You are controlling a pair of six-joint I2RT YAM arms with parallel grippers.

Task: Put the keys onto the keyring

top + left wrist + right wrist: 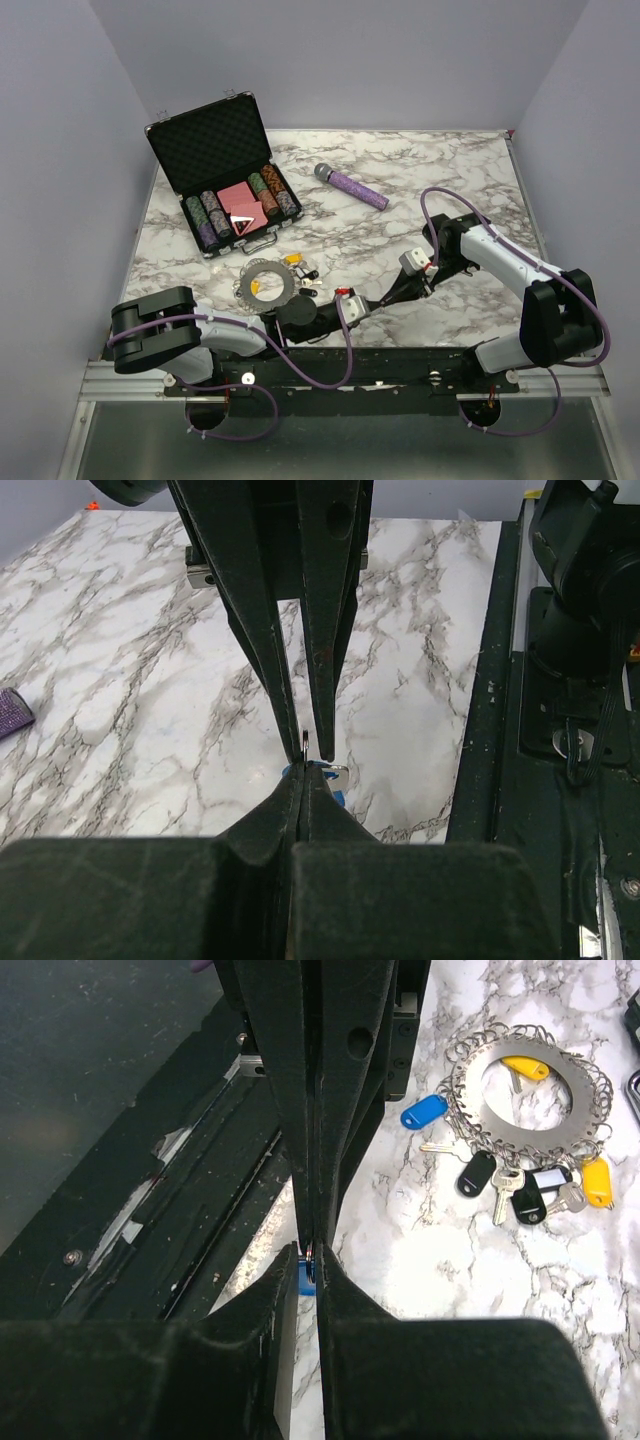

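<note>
The keyring (279,282) is a flat grey ring with a looped edge and lies near the table's front left. In the right wrist view the keyring (574,1110) has keys around it: blue (423,1111), yellow (596,1180) and black (477,1172) caps. My left gripper (371,301) and right gripper (381,295) meet tip to tip just right of it. My left gripper (303,770) is shut on the small split ring of a blue-capped key (340,795). My right gripper (311,1258) is slightly open around the same small ring, with the blue cap (304,1280) behind it.
An open black case (225,175) with poker chips and cards stands at the back left. A purple microphone (350,186) lies mid-table. The black front rail (500,680) runs just beside the grippers.
</note>
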